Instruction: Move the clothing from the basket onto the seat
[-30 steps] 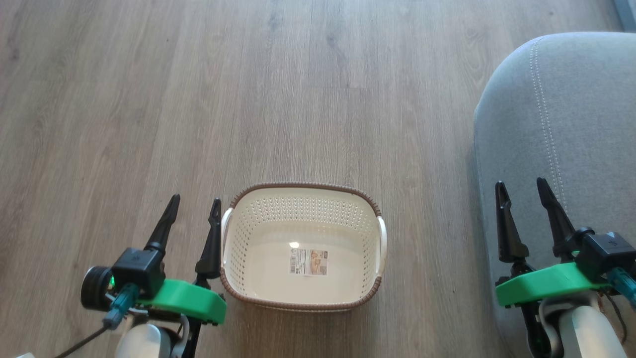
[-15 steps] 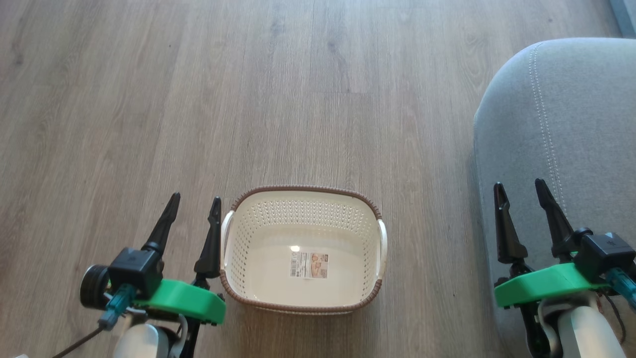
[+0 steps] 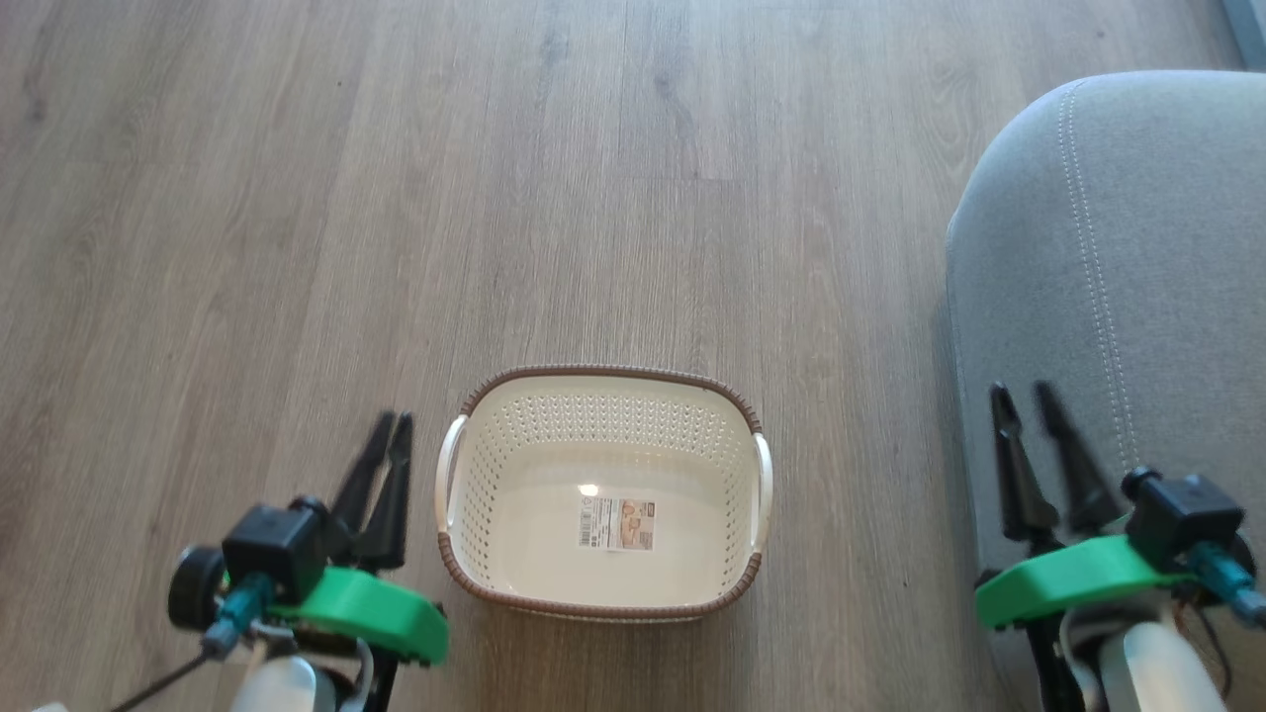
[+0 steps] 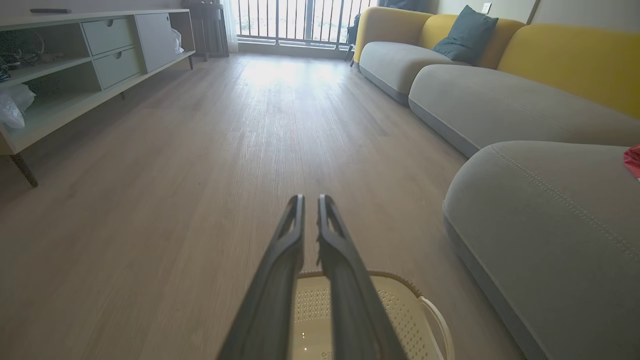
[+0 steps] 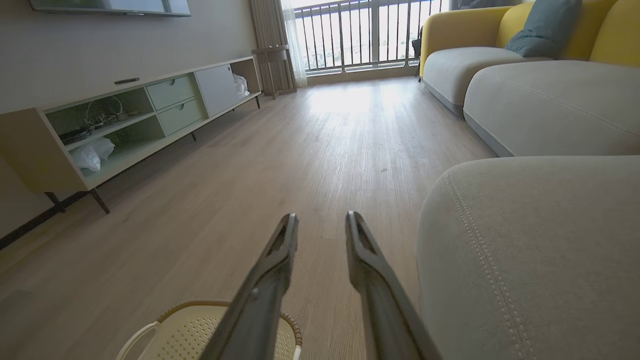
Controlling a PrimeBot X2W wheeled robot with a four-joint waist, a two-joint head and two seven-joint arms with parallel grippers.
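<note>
The clothing [image 4: 633,159] shows as a single scrap of bright red at the edge of the left wrist view. It lies on top of the seat [image 4: 550,210], far off to the right of the left fingers and beyond their tips. Too little shows to say how many garments there are.

Such fabric is probably light, soft and limp, not fragile, and would sag and trail from any grip. The best hold is likely a pinch on a raised fold or a thicker hem, not on a flat single layer.

The one basket [image 3: 603,374] stands on the floor [image 3: 495,198] just to the right of the left fingers and well left of the right ones. It holds no clothes, only one label [image 3: 615,523] on its bottom, and it has two white handles. The moving therefore looks not yet done.

The left gripper [image 3: 392,417] has its two fingers drawn almost together with a thin slit between them, and it is empty. The right gripper [image 3: 1022,391] has its two fingers clearly parted, holding nothing, with the seat under and beyond their tips.
</note>
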